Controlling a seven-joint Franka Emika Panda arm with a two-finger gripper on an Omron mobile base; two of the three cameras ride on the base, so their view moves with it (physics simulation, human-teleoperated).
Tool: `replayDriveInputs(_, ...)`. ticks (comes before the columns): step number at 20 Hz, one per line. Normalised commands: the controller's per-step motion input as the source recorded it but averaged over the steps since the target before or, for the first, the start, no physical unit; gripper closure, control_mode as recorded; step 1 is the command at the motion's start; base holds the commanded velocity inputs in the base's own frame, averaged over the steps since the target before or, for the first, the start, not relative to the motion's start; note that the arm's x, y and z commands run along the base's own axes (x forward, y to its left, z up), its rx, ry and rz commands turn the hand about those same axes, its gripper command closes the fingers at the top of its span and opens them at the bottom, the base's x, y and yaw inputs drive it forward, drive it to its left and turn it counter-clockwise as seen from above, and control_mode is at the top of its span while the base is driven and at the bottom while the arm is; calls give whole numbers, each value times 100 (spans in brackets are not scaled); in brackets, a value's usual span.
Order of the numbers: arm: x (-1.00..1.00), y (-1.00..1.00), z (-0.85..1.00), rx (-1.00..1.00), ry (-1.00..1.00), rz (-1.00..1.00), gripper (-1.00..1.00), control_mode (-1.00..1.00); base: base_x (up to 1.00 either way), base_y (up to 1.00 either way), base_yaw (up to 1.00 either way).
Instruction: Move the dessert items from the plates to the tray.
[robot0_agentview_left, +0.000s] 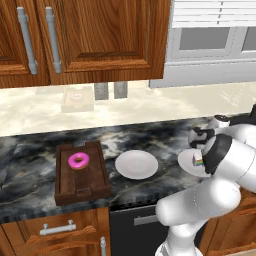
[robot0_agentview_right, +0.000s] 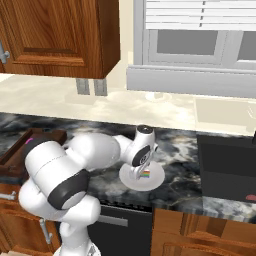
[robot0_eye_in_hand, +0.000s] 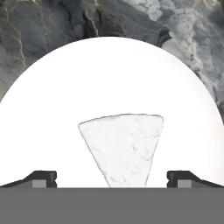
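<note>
While the gripper hangs low over the right-hand plate, its two dark fingertips stand wide apart, one to each side of the cake wedge, with nothing between them but the cake's white-iced top. In the hand view the wedge lies on the plate with its broad edge away from the camera and its narrow end running down between the tips; bare plate shows between the icing and each tip, so neither one touches it. From the left base camera the same cake wedge shows its rainbow side on the right plate, largely hidden behind the white forearm, and the gripper sits just above it. The right base camera shows the gripper pointing down at the cake wedge, which lies near the middle of its plate on the dark marbled counter. Well to the left, the pink donut already lies in the far half of the brown tray. Between the tray and the cake's plate sits the second plate, bare, just beside the tray's right wall and apart from it.
</note>
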Motion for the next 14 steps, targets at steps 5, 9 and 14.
replayDriveInputs(5, 0, -1, -51, -1, 0, 0, -100, -100, 0, 0, 0)
replayDriveInputs(9, 3, 0, -39, -1, -1, 0, -100, -100, 0, 0, 0)
replayDriveInputs(14, 24, 0, -4, 0, -1, 0, -100, -100, 0, 0, 0)
